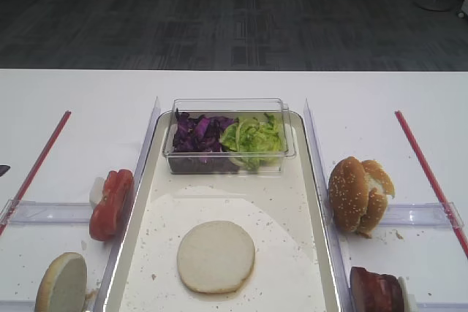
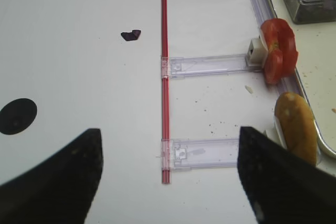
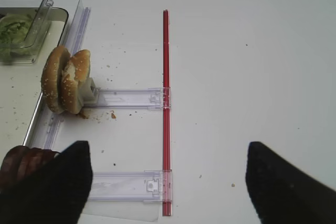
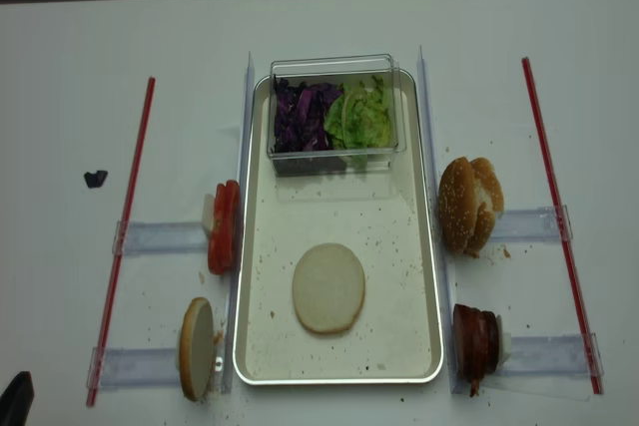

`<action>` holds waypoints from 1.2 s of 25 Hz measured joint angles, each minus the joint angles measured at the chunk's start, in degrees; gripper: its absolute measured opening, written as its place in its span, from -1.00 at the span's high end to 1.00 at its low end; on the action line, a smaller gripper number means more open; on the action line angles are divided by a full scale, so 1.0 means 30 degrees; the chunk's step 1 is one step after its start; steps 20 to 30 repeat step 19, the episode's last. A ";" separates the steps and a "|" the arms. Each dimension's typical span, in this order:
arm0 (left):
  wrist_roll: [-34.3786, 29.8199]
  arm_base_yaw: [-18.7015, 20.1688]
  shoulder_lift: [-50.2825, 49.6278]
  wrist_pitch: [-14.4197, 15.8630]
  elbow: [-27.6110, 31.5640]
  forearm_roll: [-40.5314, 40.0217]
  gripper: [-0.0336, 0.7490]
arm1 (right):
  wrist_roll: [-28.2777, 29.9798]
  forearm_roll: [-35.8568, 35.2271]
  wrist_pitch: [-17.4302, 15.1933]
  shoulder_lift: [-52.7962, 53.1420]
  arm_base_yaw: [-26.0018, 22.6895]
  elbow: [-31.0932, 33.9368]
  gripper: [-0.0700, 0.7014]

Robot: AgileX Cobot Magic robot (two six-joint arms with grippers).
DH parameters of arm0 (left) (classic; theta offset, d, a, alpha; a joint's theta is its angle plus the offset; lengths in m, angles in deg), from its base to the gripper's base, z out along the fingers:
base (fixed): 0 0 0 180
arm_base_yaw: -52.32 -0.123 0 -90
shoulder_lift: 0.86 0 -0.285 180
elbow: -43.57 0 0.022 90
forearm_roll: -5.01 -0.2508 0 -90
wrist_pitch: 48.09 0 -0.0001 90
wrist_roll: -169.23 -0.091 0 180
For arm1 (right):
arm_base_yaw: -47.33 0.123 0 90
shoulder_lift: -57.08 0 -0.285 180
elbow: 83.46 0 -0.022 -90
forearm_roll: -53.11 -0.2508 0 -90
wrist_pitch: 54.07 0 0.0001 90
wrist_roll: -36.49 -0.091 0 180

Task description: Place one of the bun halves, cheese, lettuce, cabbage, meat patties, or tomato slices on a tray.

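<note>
Meanwhile both tools [image 2: 168, 177] [image 3: 168, 182] hover wide-jawed over table, bun half [image 1: 216, 256] on tray [image 1: 311, 180].

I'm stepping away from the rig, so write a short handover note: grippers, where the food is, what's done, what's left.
Left gripper: open, empty, over the white table left of the tray.
Right gripper: open, empty, over the table right of the tray.
Large silvery-rimmed tray: a round plain off-white bun half lies flat on its floor; the clear plastic box with purple cabbage and green lettuce sits at its far end.
Beside the tray: tomato slices, second plain bun half, sesame-seeded bun halves, meat patties.
Done: one bun half placed. Left: apparently stacking the rest of the burger.
</note>
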 joint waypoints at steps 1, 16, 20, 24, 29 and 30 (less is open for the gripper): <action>0.0000 0.0000 0.0000 0.0000 0.0000 0.0000 -0.35 | 0.0000 0.0000 0.0000 0.0000 0.0000 0.0000 -0.77; 0.0000 0.0000 0.0000 0.0000 0.0000 0.0000 -0.35 | 0.0000 0.0000 0.0000 0.0000 0.0000 0.0000 -0.77; 0.0000 0.0000 0.0000 0.0000 0.0000 0.0000 -0.35 | 0.0000 0.0000 0.0000 0.0000 0.0000 0.0000 -0.77; 0.0000 0.0000 0.0000 0.0000 0.0000 0.0000 -0.35 | 0.0000 0.0000 0.0000 0.0000 0.0000 0.0000 -0.77; 0.0000 0.0000 0.0000 0.0000 0.0000 0.0000 -0.35 | 0.0000 0.0000 0.0000 0.0000 0.0000 0.0000 -0.77; 0.0000 0.0000 0.0000 0.0000 0.0000 0.0000 -0.35 | 0.0000 0.0000 0.0000 0.0000 0.0000 0.0000 -0.77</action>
